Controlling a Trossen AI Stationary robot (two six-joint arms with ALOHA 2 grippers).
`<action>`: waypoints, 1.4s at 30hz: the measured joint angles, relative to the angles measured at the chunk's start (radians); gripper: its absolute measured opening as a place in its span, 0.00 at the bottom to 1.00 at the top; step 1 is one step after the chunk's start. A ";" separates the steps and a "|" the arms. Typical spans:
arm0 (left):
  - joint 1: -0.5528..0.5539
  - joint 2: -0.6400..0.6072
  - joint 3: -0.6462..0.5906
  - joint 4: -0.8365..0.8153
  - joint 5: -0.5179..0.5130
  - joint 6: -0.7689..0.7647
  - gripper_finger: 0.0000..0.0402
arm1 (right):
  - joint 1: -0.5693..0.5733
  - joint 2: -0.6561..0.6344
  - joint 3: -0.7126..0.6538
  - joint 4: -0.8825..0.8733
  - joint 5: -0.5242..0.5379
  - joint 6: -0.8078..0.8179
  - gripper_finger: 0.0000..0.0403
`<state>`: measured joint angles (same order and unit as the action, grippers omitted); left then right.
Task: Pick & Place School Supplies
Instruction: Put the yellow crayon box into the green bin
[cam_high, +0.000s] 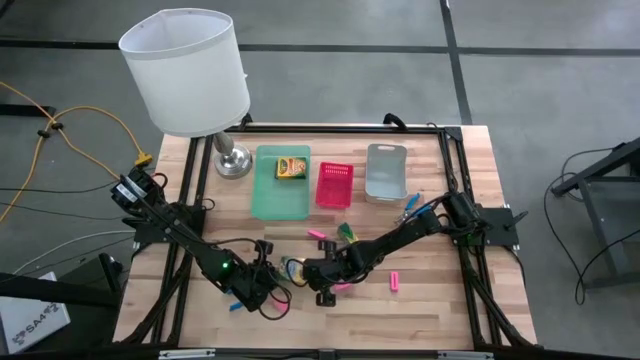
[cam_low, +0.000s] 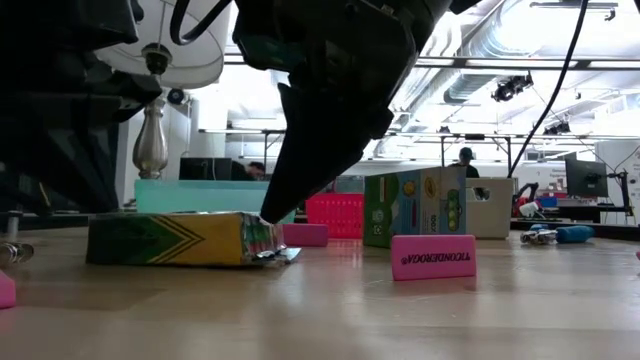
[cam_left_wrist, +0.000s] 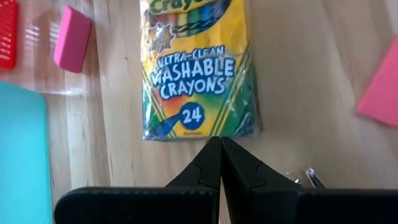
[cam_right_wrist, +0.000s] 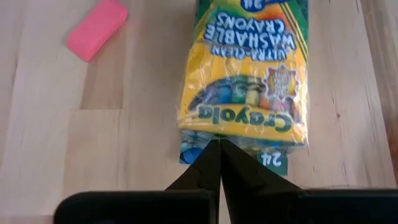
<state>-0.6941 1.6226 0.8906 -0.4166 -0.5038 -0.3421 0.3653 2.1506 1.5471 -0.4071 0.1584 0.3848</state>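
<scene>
- From above, one crayon box (cam_high: 292, 167) already lies in the green tray (cam_high: 280, 200) at about twelve o'clock on the table, so I judge the sorting only just begun.
- The pink tray (cam_high: 334, 186) and grey tray (cam_high: 385, 172) next to it look unfilled.
- A second crayon box (cam_left_wrist: 198, 68) lies flat on the wood at six o'clock, between both arms.
- The left gripper (cam_left_wrist: 221, 144) sits at one end of that box, jaws clenched tip to tip and grasping nothing.
- The right gripper (cam_right_wrist: 219, 148) sits at the opposite end, clenched too, its tips at the box's edge.
- A third box (cam_low: 415, 207) stands upright on the wood.
- Pink erasers (cam_high: 394, 280) lie loose from five to six o'clock; the blue-handled scissors (cam_high: 412, 208) rest at three o'clock.
</scene>
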 joint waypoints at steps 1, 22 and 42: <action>0.000 0.000 0.000 -0.003 0.000 -0.003 0.00 | 0.000 0.000 0.000 -0.006 -0.001 0.007 0.01; 0.000 0.000 0.000 0.085 -0.043 0.063 0.00 | 0.000 0.000 0.000 -0.001 -0.012 0.011 0.01; 0.026 0.000 -0.038 0.136 0.018 0.050 0.00 | 0.000 0.000 -0.041 0.079 -0.029 0.015 0.01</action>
<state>-0.6678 1.6226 0.8524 -0.2806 -0.4858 -0.2926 0.3653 2.1509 1.5064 -0.3277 0.1299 0.3996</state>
